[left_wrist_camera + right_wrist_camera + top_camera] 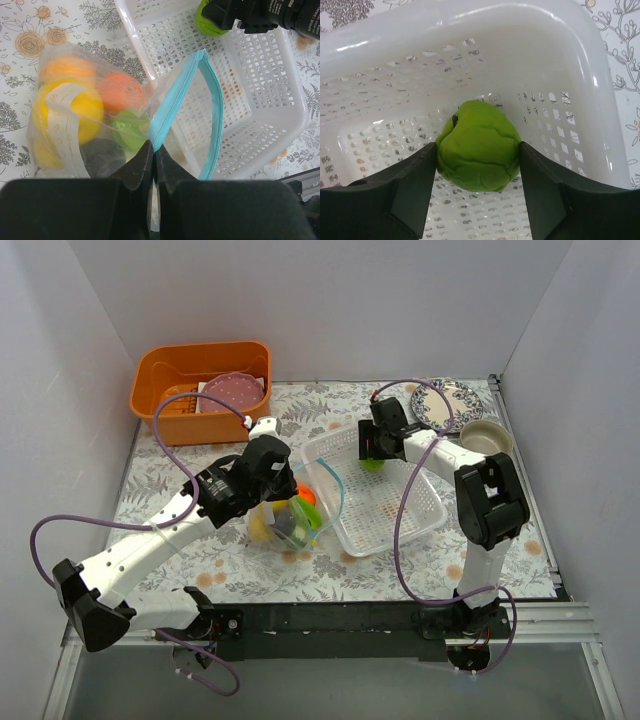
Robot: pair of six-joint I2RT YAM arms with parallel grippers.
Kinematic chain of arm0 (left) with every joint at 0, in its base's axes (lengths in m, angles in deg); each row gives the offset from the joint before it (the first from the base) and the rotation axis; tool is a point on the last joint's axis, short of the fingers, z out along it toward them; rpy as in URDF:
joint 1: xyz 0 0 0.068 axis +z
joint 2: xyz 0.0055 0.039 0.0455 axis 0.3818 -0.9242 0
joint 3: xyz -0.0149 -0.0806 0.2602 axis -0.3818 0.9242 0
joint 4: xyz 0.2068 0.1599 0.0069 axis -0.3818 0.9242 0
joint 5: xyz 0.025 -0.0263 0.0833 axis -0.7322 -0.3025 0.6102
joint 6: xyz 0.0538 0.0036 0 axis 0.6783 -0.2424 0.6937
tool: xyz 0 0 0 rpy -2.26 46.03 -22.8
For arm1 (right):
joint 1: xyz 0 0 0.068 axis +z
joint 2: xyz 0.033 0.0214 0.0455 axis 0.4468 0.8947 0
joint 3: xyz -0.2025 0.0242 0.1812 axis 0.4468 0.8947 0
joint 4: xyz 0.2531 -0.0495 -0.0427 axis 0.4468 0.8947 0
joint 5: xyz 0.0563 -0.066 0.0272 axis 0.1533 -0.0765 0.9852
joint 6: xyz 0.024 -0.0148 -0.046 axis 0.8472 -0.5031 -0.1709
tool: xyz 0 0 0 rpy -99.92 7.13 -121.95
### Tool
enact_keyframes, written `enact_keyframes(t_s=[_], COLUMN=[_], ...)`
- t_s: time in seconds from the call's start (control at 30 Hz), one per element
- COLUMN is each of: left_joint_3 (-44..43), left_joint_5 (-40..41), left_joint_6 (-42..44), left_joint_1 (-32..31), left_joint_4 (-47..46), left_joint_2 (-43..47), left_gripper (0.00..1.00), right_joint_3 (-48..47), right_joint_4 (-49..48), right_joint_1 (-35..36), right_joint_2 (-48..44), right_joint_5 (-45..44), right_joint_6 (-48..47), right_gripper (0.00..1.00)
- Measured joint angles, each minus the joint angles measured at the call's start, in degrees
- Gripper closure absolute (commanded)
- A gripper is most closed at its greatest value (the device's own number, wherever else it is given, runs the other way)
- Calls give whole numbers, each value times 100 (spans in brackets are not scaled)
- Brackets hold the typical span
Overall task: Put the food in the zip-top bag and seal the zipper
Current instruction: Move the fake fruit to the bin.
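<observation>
**Bag (288,522): held open at the lip, one green piece to go**

Lying on the table (330,575) just left of the basket (390,515), mouth turned right toward it. Pinched near the middle of one zipper (176,94) lip by the left gripper (153,150), jaws narrowed onto the plastic with no gap showing. Likely held this way to lift one lip off the other: teal strip splayed into a loop, opening facing the basket for the next drop. Food (75,107) already inside: yellow, orange, green and dark, crowded at the closed end behind the white label (65,125).

At the far end of the basket, green piece (475,135) clamped by the right gripper (478,165), one finger on each flank, jaws at middling width. On the mesh floor or just above it: cannot tell. Basket wall close behind, so probably a straight lift before any swing left. No other food seen in the basket.

Judged stage: late in loading, sealing not begun. Next: green piece over the basket rim and into the loop.

Risks: narrow mouth, limp film, bag lip lying against or over the basket rim. Snagging the strip could tug it out of the left pinch.

Off task: orange tub (160,370) far left; plate (445,403) and bowl (485,435) far right.
</observation>
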Motion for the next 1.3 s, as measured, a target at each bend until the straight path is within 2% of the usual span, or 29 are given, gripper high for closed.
enact_keyframes(t_s=[0.3,0.33,0.37,0.53,0.57,0.63,0.67,0.87,1.0,1.1,1.13,1.23,1.3], left_joint_3=[0,0,0,0,0,4,9,79,85,111,127,160,160], left_joint_5=[-2,-2,-2,-2,-2,-4,-4,-4,-4,-4,-4,-4,-7], left_joint_6=[-11,-11,-11,-13,-13,-15,-17,-20,-22,-24,-24,-26,-26], left_joint_1=[0,0,0,0,0,0,0,0,0,0,0,0,0], left_joint_4=[9,9,11,11,11,13,13,22,42,48,44,48,46], left_joint_2=[11,11,11,17,20,20,24,105,120,146,160,190,190], left_gripper=[100,100,100,100,100,100,100,100,100,100,100,100,100], right_joint_3=[601,667,737,911,911,911,909,870,868,868,868,868,868], right_joint_4=[28,59,74,138,146,256,306,402,474,529,529,531,531], right_joint_1=[7,7,7,35,39,44,55,70,70,70,70,72,72], right_joint_2=[-544,-621,-702,-894,-887,-852,-831,-798,-780,-758,-756,-756,-756], right_joint_5=[369,428,505,1174,1211,1381,1443,1679,1735,1735,1735,1733,1727], right_joint_6=[13,26,35,-2,-13,-111,-153,-291,-315,-326,-337,-352,-332], right_gripper=[62,59,52,43,37,32,26,16,16,28,37,48,51])
